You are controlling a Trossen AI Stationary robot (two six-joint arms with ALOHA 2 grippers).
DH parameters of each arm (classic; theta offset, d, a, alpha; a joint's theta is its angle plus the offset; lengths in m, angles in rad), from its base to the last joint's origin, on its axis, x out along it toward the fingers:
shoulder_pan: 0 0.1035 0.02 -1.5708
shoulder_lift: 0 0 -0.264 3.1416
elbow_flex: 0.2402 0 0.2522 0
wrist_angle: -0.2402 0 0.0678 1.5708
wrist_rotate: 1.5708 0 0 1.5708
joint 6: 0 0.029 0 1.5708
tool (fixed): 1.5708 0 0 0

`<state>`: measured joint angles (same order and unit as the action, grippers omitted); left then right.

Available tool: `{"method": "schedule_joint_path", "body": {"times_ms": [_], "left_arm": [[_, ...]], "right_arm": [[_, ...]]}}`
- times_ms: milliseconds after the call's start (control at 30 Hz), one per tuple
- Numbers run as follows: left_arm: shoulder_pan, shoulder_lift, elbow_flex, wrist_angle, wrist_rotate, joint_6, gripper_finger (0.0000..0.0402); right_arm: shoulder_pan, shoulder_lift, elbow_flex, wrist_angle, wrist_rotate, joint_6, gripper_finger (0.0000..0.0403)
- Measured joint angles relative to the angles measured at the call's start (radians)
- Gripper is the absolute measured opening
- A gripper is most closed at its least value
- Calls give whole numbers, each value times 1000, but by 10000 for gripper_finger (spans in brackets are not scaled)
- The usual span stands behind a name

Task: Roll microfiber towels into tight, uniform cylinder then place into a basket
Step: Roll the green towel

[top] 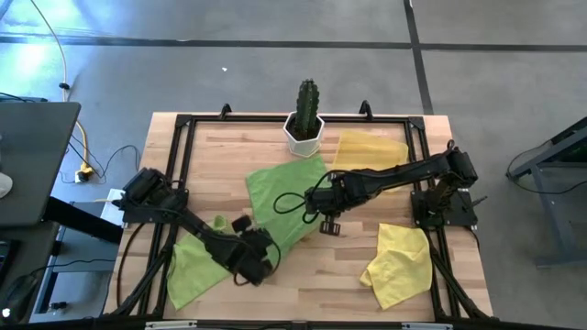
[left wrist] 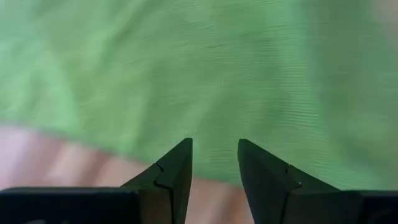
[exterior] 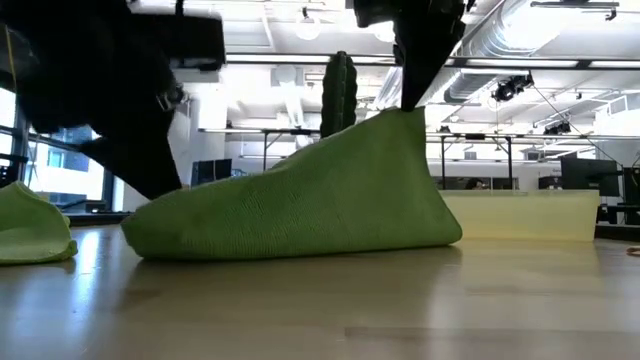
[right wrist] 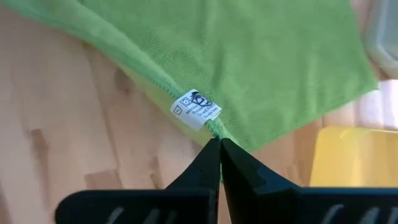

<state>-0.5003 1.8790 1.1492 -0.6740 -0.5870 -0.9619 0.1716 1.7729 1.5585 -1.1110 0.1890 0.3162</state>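
The right gripper [right wrist: 219, 146], jaws pinching the lime-green microfiber towel [top: 286, 197] mid-table, is lifting its edge; the left gripper [left wrist: 214, 152], jaws parted, should be tucking evenly, keeping tension.

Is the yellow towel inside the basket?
No, the yellow towel lies crumpled on the wooden table, apart from the basket by the cactus.
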Motion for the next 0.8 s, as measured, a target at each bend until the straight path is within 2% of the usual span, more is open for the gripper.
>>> {"method": "schedule_joint_path", "body": {"times_ms": [100,267,333,500,700,800], "left_arm": [[-31,-16,0,100,-92,84,117],[-58,-15,0,201,-379,189,117],[-59,-15,1,210,-424,211,117],[-42,-14,0,215,-408,236,117],[-35,-14,-11,225,-241,357,117],[-26,-13,-34,236,-200,364,117]], "right_arm": [[-25,0,0,1,42,41,0],[-71,0,0,3,55,95,0],[-87,0,0,6,49,102,0],[-121,0,0,9,45,105,0],[-141,0,0,9,45,81,0],[-141,0,0,10,44,70,0]]}}
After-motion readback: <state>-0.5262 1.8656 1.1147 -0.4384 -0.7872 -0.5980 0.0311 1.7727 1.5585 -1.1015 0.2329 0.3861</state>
